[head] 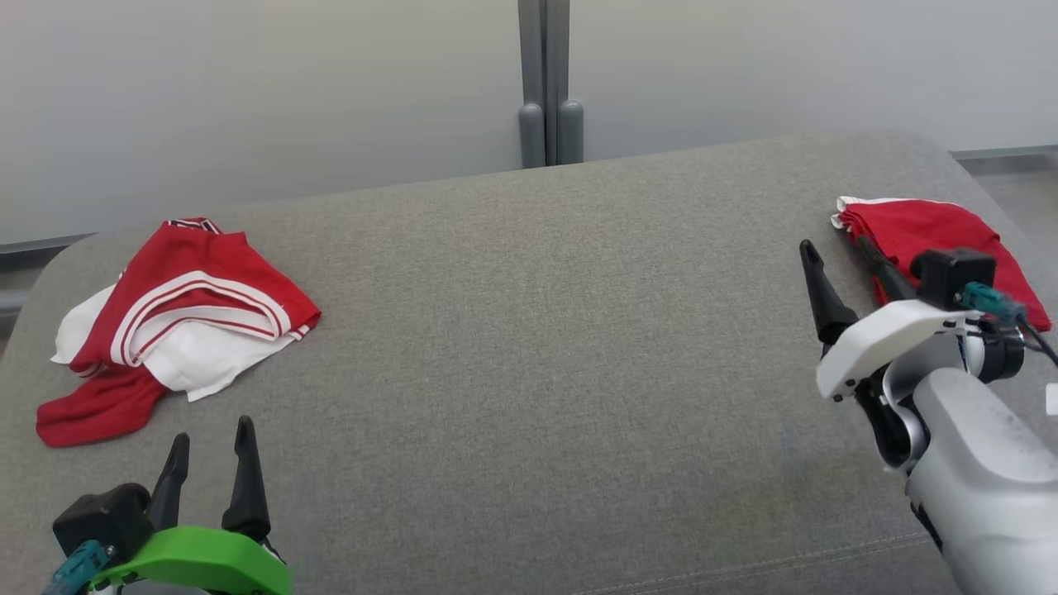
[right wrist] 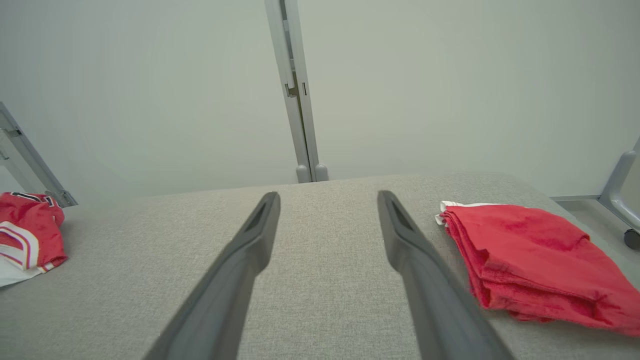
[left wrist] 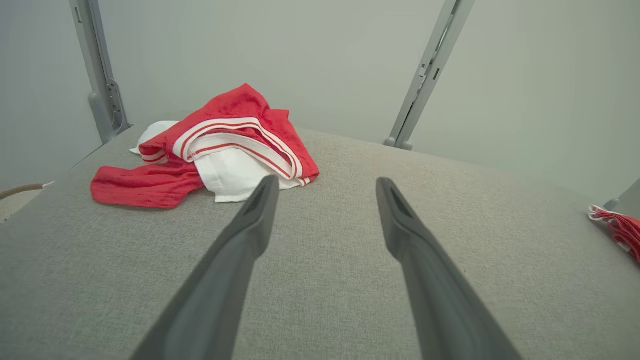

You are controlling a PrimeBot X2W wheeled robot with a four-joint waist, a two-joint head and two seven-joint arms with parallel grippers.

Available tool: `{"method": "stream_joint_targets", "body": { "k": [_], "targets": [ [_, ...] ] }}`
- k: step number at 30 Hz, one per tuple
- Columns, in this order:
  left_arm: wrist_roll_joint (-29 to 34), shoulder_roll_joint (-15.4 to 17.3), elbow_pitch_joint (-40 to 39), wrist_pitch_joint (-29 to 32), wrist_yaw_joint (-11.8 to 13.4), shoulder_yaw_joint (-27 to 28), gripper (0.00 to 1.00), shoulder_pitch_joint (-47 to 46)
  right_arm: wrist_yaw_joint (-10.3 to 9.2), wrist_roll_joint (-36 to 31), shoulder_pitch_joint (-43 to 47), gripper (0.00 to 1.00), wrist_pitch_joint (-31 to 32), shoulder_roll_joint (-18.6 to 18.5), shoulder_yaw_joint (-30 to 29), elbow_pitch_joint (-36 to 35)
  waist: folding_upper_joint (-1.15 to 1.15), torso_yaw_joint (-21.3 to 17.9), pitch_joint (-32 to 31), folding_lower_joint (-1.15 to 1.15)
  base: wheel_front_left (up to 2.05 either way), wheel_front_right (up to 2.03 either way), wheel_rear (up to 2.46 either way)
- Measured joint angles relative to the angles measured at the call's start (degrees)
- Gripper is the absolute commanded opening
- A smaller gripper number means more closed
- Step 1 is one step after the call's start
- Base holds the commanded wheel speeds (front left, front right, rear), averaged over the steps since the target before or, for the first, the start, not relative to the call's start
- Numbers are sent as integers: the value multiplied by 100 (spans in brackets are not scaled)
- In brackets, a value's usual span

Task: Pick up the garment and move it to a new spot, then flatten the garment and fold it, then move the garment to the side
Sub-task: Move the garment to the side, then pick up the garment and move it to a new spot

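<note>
L claw spread, empty, over near-left part of grey padded worktop. Crumpled red/white garment lies just ahead of it, slightly to its left, at worktop's left end; no contact. Heap's long axis runs approx near-left to far-right in head view, w/ a red tail toward the near edge. R claw also spread, empty, well apart at right end, beside folded red garment. I judge L arm far nearer, so L should pick: reach fwd + a bit left onto the striped fold.
</note>
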Motion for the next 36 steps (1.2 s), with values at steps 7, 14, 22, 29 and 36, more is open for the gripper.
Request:
{"method": "stream_joint_targets", "body": {
  "k": [7,14,22,29,36],
  "targets": [
    [-45,45,-66,-54,91,167,100,440,0,-747,1026,100,19,512,-794,-957,0,200,-117,0,0,0,0],
    [-45,49,-127,-87,132,220,100,704,-2,-1463,2074,100,506,1126,-1269,-2160,0,330,-160,0,0,0,0],
    [14,-49,-123,-103,81,147,100,804,-2,-1994,2984,100,1070,1497,-1634,-3549,0,369,-151,0,0,0,0],
    [135,-164,-149,-110,10,65,100,775,-2,-1979,3286,100,1325,1540,-1681,-4127,0,318,-106,0,0,0,0],
    [267,-204,-152,-111,-14,-16,100,678,-2,-1944,3384,100,1381,1542,-1729,-4236,0,348,-136,0,0,0,0]
  ]
}}
